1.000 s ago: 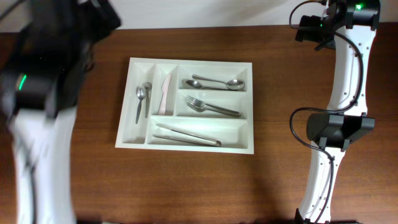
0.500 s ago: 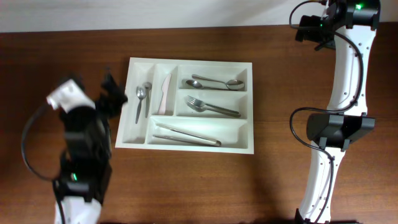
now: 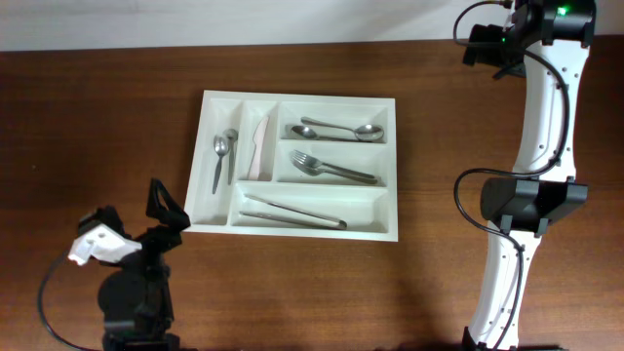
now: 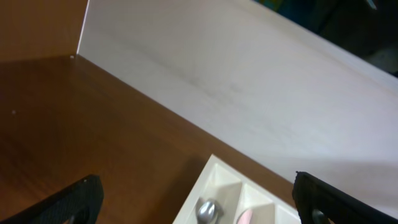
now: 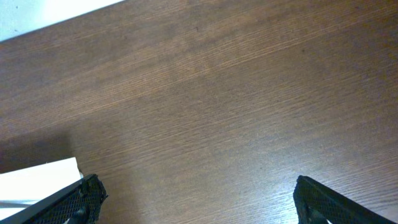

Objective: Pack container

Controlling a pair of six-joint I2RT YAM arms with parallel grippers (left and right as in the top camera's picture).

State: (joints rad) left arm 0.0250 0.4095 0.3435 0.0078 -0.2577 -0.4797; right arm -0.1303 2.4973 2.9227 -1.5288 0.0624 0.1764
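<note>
The container [image 3: 296, 97] is a white cutlery tray in the middle of the brown table. Its two narrow upright compartments hold small spoons [image 3: 221, 156] and a pale pink knife [image 3: 257, 146]. The long ones hold spoons [image 3: 336, 130], forks [image 3: 331, 169] and tongs [image 3: 292, 212]. My left gripper [image 3: 168, 212] is open and empty, just off the tray's front-left corner. The left wrist view shows the tray's far-left corner [image 4: 209, 170] between the spread fingers [image 4: 199, 208]. My right gripper [image 3: 494, 60] is open and empty, right of the tray. Its wrist view [image 5: 199, 202] shows bare table and a tray corner [image 5: 37, 177].
The right arm [image 3: 541, 117] stands folded along the right side of the table. The left arm's base [image 3: 132, 297] is at the front-left edge. A white wall [image 4: 249, 81] runs along the table's far edge.
The left arm has swung from the far-left of the table down to the front-left, its gripper now beside the tray's front-left corner. The right arm and the tray's contents have not moved.
</note>
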